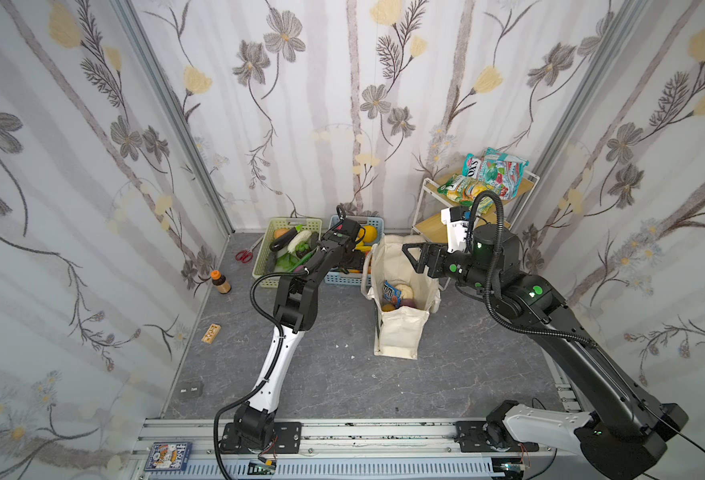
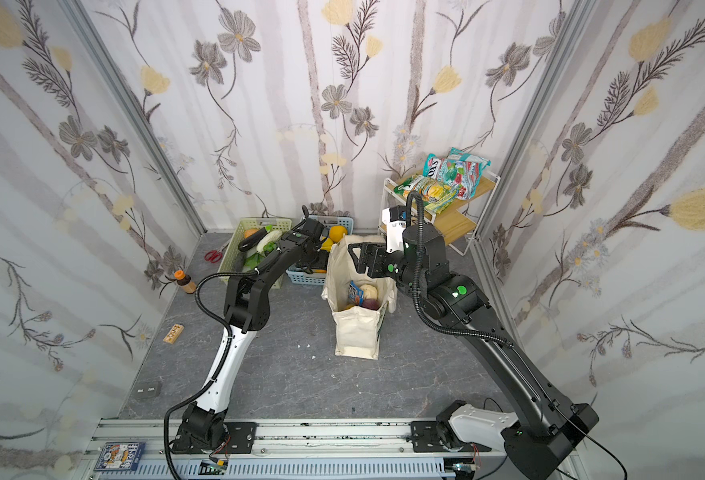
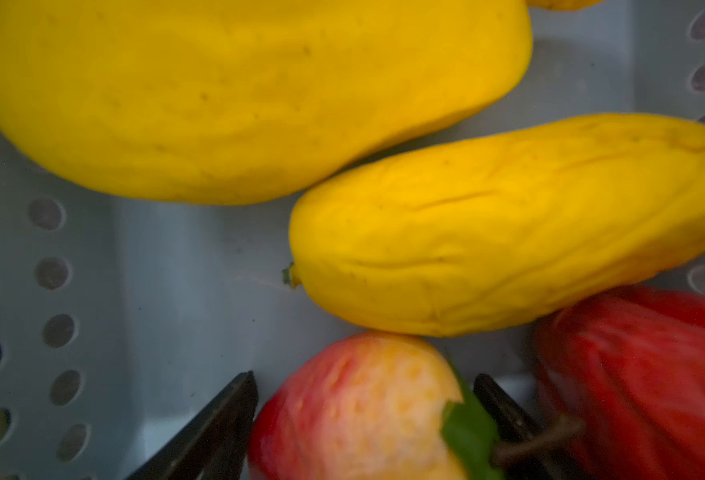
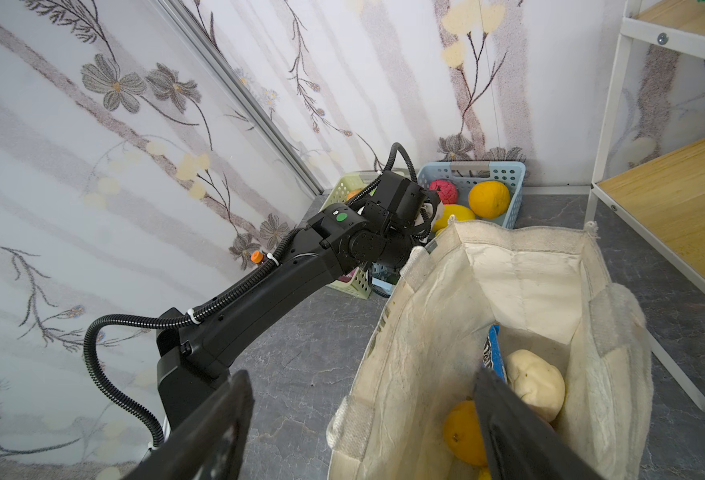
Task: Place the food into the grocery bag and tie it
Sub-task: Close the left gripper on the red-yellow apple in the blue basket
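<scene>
The cream grocery bag (image 1: 400, 332) stands open at mid-floor holding a blue candy packet (image 1: 391, 293), a cream fruit (image 1: 405, 289), an orange fruit (image 4: 460, 432) and a purple fruit (image 1: 410, 304), the right gripper (image 1: 411, 255) hanging empty over its mouth, jaws spread wide. Just behind it the left gripper (image 3: 359, 415) dips into the blue basket (image 3: 197, 270), jaws astride a red-and-cream apple (image 3: 355, 407) beside a big yellow mango (image 3: 238, 95), a smaller mango (image 3: 508, 224) and a red fruit (image 3: 641, 374); whether they pinch the apple cannot be told. A green basket (image 1: 263, 257) of vegetables (image 1: 298, 243) sits alongside, and snack bags (image 1: 492, 174) fill a shelf rack (image 1: 429, 226) nearby.
</scene>
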Action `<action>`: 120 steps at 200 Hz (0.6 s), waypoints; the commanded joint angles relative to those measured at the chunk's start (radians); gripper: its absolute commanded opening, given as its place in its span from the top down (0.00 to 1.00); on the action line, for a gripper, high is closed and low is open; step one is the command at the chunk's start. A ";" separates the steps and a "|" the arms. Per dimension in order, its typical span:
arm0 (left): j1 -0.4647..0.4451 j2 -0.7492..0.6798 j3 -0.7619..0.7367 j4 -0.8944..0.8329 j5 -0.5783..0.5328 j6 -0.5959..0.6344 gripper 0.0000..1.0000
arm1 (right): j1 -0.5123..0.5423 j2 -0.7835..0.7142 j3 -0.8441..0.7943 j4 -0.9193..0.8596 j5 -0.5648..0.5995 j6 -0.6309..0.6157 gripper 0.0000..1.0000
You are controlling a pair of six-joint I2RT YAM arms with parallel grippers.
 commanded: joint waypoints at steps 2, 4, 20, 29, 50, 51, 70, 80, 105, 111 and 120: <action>-0.001 -0.001 -0.005 -0.010 0.019 0.026 0.24 | 0.001 0.006 0.006 0.024 0.017 -0.002 0.17; -0.001 -0.003 -0.005 -0.010 0.019 0.026 0.25 | 0.001 0.006 0.006 0.024 0.018 -0.002 0.17; -0.001 -0.021 -0.011 -0.005 0.010 0.029 0.29 | 0.001 0.004 0.005 0.024 0.023 -0.004 0.17; -0.002 -0.035 -0.014 -0.002 0.008 0.031 0.31 | 0.001 0.006 0.003 0.024 0.024 -0.004 0.17; -0.002 -0.062 -0.013 0.000 -0.001 0.025 0.31 | 0.001 0.008 0.002 0.027 0.022 -0.004 0.17; -0.002 -0.063 -0.013 -0.001 -0.001 0.025 0.31 | 0.001 0.008 0.002 0.027 0.021 -0.004 0.17; -0.001 -0.086 -0.013 -0.003 -0.004 0.020 0.30 | 0.001 0.009 0.002 0.033 0.019 -0.004 0.17; -0.002 -0.096 -0.014 -0.004 -0.004 0.017 0.30 | 0.001 0.010 0.003 0.033 0.021 -0.006 0.17; -0.002 -0.112 -0.015 -0.005 -0.007 0.017 0.30 | -0.001 0.010 0.003 0.035 0.025 -0.010 0.17; -0.002 -0.115 -0.015 -0.007 -0.009 0.017 0.30 | -0.001 0.010 0.006 0.036 0.025 -0.012 0.17; -0.001 -0.122 -0.015 -0.010 -0.013 0.015 0.30 | -0.001 0.011 0.005 0.038 0.026 -0.011 0.17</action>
